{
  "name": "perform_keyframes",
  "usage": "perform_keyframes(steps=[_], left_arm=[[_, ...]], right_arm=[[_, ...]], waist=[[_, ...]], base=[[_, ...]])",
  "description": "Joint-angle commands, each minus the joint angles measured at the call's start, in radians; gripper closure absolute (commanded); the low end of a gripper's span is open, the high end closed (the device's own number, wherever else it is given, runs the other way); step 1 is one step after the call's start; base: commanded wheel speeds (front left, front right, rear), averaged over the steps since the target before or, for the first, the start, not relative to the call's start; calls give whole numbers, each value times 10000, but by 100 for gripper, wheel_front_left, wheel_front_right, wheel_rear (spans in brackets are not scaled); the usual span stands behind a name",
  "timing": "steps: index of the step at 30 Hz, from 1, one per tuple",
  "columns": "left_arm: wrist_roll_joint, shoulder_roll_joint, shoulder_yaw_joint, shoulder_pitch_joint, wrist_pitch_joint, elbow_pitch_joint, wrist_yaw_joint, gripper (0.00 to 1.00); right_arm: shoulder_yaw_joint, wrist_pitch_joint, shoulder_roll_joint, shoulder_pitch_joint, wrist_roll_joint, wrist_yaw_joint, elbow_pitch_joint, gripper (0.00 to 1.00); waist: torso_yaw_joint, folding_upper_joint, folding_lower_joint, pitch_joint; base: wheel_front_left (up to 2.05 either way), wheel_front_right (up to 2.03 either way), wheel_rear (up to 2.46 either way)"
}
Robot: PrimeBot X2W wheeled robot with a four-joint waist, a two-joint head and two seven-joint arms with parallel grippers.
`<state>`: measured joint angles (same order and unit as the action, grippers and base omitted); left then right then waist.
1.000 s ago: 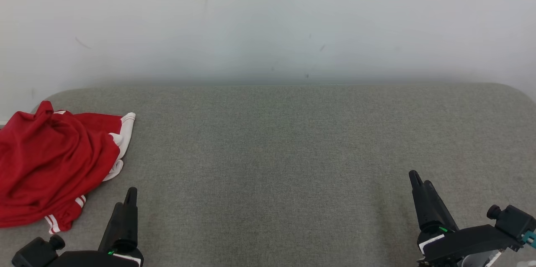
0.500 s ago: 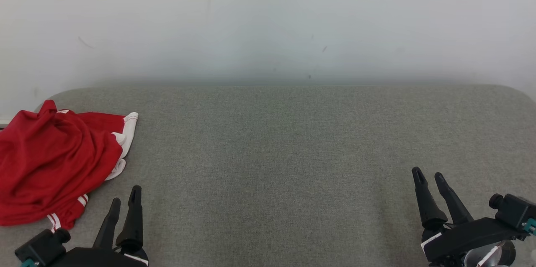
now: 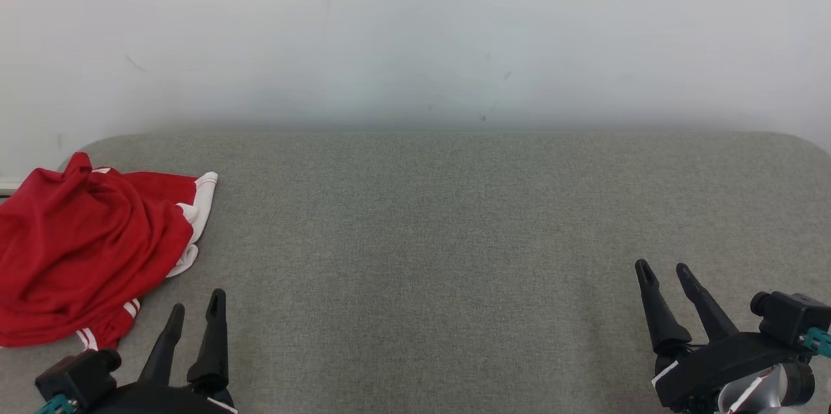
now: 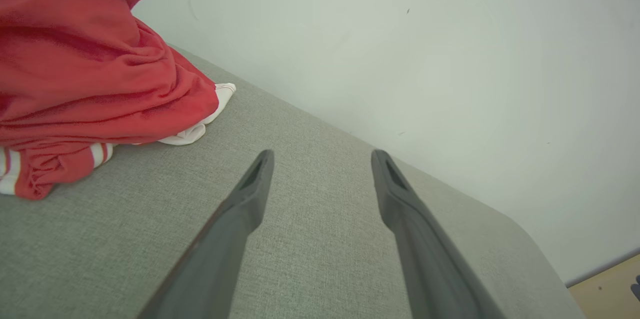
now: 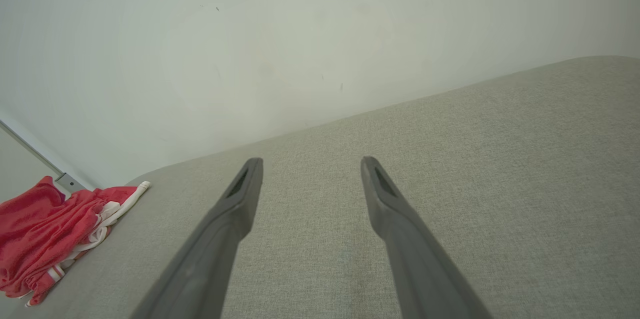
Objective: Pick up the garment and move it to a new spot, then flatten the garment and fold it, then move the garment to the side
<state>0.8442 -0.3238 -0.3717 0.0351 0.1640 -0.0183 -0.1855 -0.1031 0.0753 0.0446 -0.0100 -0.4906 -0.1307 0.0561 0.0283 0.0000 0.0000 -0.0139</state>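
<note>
Evidently soft and light, the garment (image 3: pixel 84 252) is lying crumpled on the worktop (image 3: pixel 454 239), offering raised folds; left gripper (image 3: pixel 197 304) and right gripper (image 3: pixel 663 268) are hovering spread, empty.

We log bright, soft, even light. Right of the red garment (image 3: pixel 84 252), the white wall (image 3: pixel 415 24) meets the grey surface (image 3: pixel 415 239) in a hazy, unfocused band. We find thin, soft shadow under the garment's hem. In the wrist views the wall dims far from the garment.
</note>
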Motion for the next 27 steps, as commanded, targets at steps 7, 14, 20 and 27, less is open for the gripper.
perform_keyframes(steps=[7, 14, 20, 27], left_arm=[[-668, -336, -337, 222, 128, 160, -278, 0], [-1113, -572, -636, 324, -12, 283, -470, 0], [-1277, -797, -825, 346, -325, 422, -660, 0], [-1382, -958, -906, 401, -557, 572, -769, 0]], right_arm=[[-81, 102, 78, 80, 581, 0, -53, 0], [-137, 218, 85, 35, 900, 0, 47, 0], [-166, 290, 88, 15, 1034, 0, 134, 0], [-224, 417, 86, -46, 925, 0, 204, 0]], waist=[[34, 0, 0, -16], [68, 0, 0, -46], [104, 0, 0, -83], [139, 0, 0, -105]], base=[[0, 0, 0], [0, 0, 0], [0, 0, 0], [0, 0, 0]])
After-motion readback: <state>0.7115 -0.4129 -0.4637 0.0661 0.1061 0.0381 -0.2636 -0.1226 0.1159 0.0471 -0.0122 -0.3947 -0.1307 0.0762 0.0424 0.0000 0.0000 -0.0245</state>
